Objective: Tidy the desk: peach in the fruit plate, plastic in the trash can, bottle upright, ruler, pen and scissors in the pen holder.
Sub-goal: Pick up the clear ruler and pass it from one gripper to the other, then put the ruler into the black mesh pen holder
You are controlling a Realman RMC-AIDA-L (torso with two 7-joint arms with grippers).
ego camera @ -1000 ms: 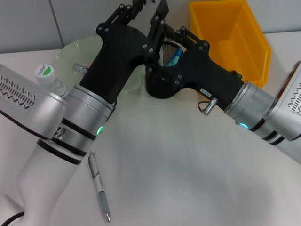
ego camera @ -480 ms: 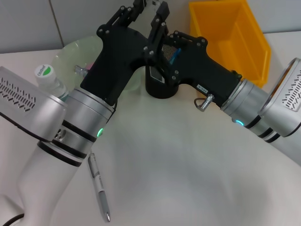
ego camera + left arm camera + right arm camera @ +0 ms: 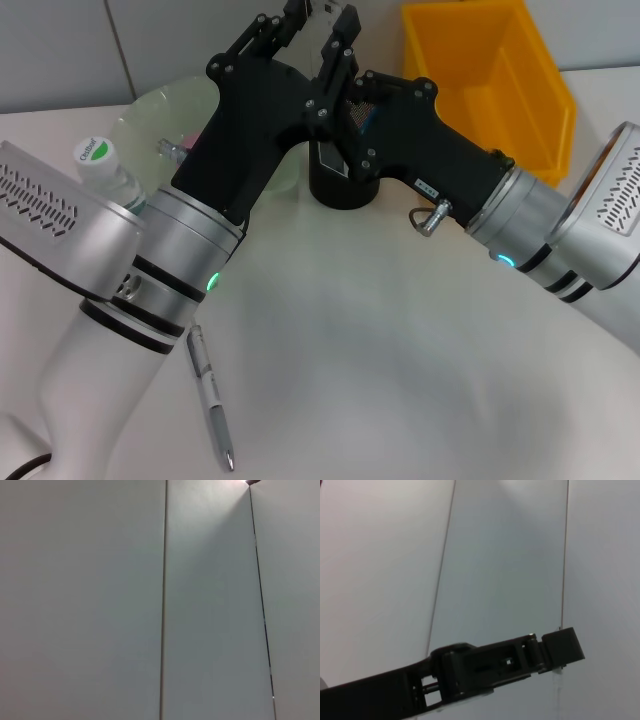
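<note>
- White table (image 3: 400,380) in front of a pale panelled wall; both arms meet at the far middle, so you have little room there.
- Bottle (image 3: 97,158) stands upright at the far left, close against the left arm. Swing that arm back carelessly and you could tip it.
- Plate (image 3: 160,115) lies just behind the bottle, half hidden by the arm; you cannot tell what is in it.
- Pen (image 3: 210,400) lies flat on the near table, beside the left forearm and well apart from the holder. It looks likely to roll if you nudge it.
- Left hand (image 3: 318,15) is raised above the holder at the picture's top edge; it is half open, gripping something clear.
- Holder (image 3: 340,185) stands under both hands, something blue (image 3: 368,115) showing at its mouth. A sideways push would probably topple it.
- Right hand (image 3: 352,100) hangs over the holder's mouth, crossed behind the left; its state cannot be told. The main danger, I judge, is the two hands colliding.
- Yellow bin (image 3: 490,70) sits at the far right, behind the right arm.
</note>
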